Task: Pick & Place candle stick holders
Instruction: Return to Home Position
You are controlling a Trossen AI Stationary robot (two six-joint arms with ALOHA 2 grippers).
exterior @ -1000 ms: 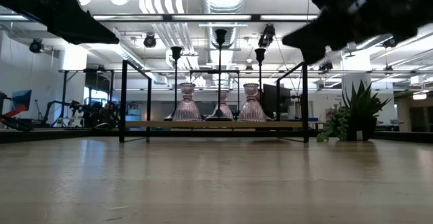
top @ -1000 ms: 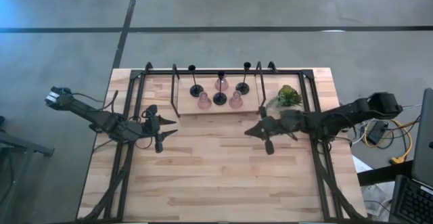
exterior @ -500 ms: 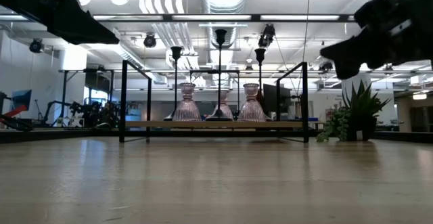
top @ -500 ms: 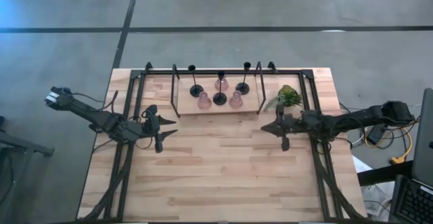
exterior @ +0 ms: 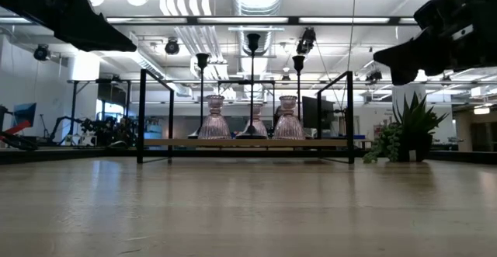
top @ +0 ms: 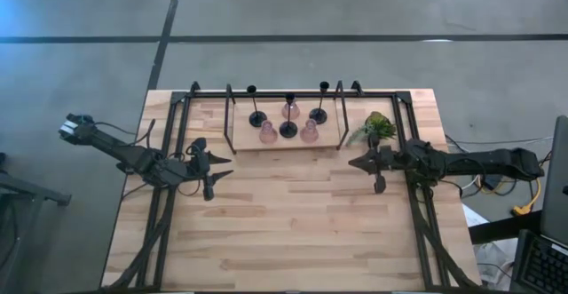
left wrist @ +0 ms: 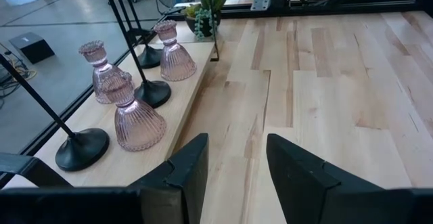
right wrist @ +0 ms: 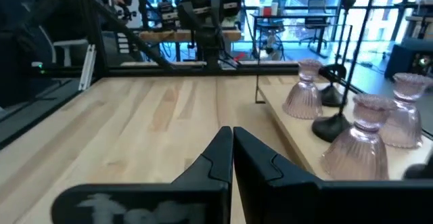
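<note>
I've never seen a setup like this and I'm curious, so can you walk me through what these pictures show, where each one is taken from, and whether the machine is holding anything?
It is a robot with two dark arms at a wooden table. One picture looks straight down from above, one looks level across the tabletop, and two come from cameras on the arms' wrists. At the table's far side, a low wooden shelf inside a black metal frame carries three black candle holders and three pink candle holders. A small green plant stands beside it. The left hand hovers open over the table's left part. The right hand is shut, near the plant. Neither holds anything.
</note>
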